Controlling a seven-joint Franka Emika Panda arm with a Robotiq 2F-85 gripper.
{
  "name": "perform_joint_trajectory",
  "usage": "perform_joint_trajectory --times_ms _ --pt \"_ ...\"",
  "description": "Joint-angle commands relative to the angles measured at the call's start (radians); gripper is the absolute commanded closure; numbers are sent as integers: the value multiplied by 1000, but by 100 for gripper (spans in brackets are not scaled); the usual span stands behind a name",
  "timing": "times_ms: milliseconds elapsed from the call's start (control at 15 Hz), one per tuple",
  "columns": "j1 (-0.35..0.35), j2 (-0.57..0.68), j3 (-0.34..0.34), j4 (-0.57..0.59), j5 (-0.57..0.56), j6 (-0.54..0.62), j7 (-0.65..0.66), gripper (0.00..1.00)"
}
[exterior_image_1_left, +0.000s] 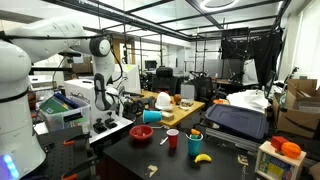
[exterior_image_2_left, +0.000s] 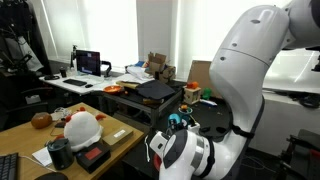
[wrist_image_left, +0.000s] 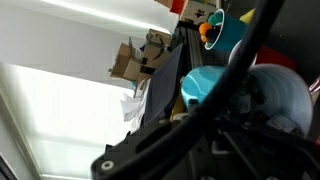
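Fingers (exterior_image_1_left: 110, 102) together (aloft); nearby one red bowl (exterior_image_1_left: 142, 133), one red cup (exterior_image_1_left: 172, 139), one banana (exterior_image_1_left: 203, 157).

In an exterior view the white jointed arm (exterior_image_1_left: 55, 45) arches from nine o'clock toward centre, wrist pointing to three o'clock, its black two-finger gripper (exterior_image_1_left: 110, 100) closed.

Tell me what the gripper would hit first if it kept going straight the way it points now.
Hard to say: in the wrist view the blue cup is already held in the shut gripper, with the teal cup beyond it. Depth is unclear.
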Motion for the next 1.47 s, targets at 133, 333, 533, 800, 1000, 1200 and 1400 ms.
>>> perform_joint_trajectory --times_ms 133,333,533,800,1000,1200,1400 --pt "15 33 14 55 3 -52 -39 99" --pt "21 45 13 71 2 -56 -42 99" --pt "26 57 10 86 0 -60 -54 99" --pt "31 72 8 103 -2 -62 -58 99" --pt "33 78 5 112 -4 -67 -59 99" --pt "33 81 4 119 -5 -73 -60 99" --pt "38 83 2 125 -7 -87 -58 99"
